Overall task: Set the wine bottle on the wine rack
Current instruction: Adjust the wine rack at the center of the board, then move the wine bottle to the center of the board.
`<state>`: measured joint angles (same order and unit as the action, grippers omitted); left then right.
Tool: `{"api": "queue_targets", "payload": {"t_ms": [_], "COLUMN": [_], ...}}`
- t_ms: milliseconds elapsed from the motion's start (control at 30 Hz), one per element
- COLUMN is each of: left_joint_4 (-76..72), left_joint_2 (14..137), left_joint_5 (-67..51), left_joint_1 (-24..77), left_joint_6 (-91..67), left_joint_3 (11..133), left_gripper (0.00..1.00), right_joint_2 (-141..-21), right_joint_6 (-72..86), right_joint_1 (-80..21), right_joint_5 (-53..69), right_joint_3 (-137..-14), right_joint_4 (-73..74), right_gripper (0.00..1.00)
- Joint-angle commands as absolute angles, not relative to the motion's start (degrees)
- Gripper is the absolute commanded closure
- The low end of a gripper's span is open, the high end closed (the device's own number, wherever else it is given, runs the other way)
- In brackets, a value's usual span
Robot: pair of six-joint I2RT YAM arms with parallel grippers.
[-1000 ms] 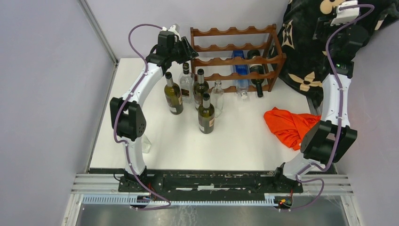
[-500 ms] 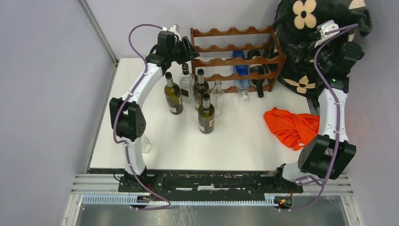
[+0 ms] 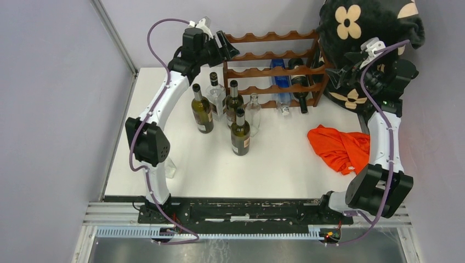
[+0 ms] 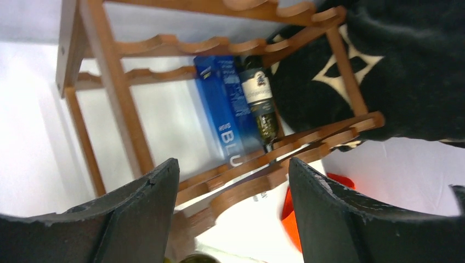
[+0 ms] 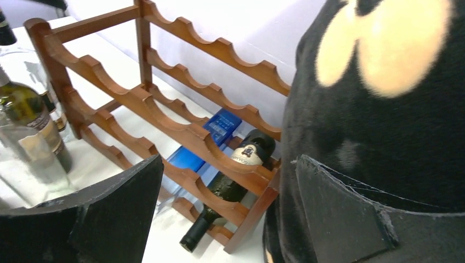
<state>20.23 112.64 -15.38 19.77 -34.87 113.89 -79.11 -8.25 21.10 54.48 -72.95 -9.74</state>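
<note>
Label on dark glass bottle [image 5: 227, 186] in reddish-brown scalloped wooden rack [image 3: 257, 37] is shown by wrist views and top view; left gripper [image 4: 233, 164] and right gripper [image 5: 227, 161] are seen spread, empty.

Top view: bright, even, diffuse light from above; short soft shadows beside the standing bottles [image 3: 240, 131] on the white desk [image 3: 285, 164]; sharp throughout.
Left wrist view: desk washed out to near-white at left; wine rack [image 4: 122, 115] mildly soft; left claw fingers [image 4: 145, 219] dark, out of focus; orange cloth [image 4: 289, 216] smeared.
Right wrist view: well lit; right claw fingers [image 5: 118, 219] soft, underexposed; black blanket [image 5: 384, 142] losing detail in shadow; bottles at the left edge blurred; wall [image 5: 219, 22] behind the rack bright, near blown out.
</note>
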Motion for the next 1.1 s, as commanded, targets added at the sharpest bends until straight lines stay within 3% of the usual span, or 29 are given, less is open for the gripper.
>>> {"api": "queue_targets", "payload": {"t_ms": [0, 300, 500, 733, 900, 1067], "left_joint_4": [16.6, 16.9, 8.6, 4.0, 3.9, 3.7], "left_joint_2": [109.2, 101.5, 84.8, 71.7, 62.9, 57.2], "left_joint_5": [-15.6, -15.8, -17.9, -36.0, -36.5, -27.8], "left_joint_1": [20.9, 21.0, 20.8, 20.9, 25.1, 33.2], "left_joint_6": [-36.3, -21.6, -14.8, -18.2, -14.1, -3.7], "left_joint_3": [120.1, 115.6, 96.6, 79.2, 67.1, 57.3], "left_gripper": [0.21, 0.20, 0.01, 0.01, 0.04, 0.04], "right_joint_2": [-74.9, -70.3, -65.6, -65.5, -65.8, -67.9], "right_joint_6": [-8.5, -16.0, -27.2, -51.1, -49.0, -27.9], "right_joint_1": [20.5, 17.9, 15.2, 5.7, 0.3, -6.1], "right_joint_5": [60.6, 66.9, 77.1, 75.6, 71.4, 59.1], "right_joint_3": [-71.0, -66.0, -56.3, -56.2, -53.1, -49.9], "right_joint_4": [-11.3, -6.1, -7.3, 17.3, 15.9, -3.3], "right_gripper": [0.02, 0.02, 0.02, 0.02, 0.02, 0.02]}}
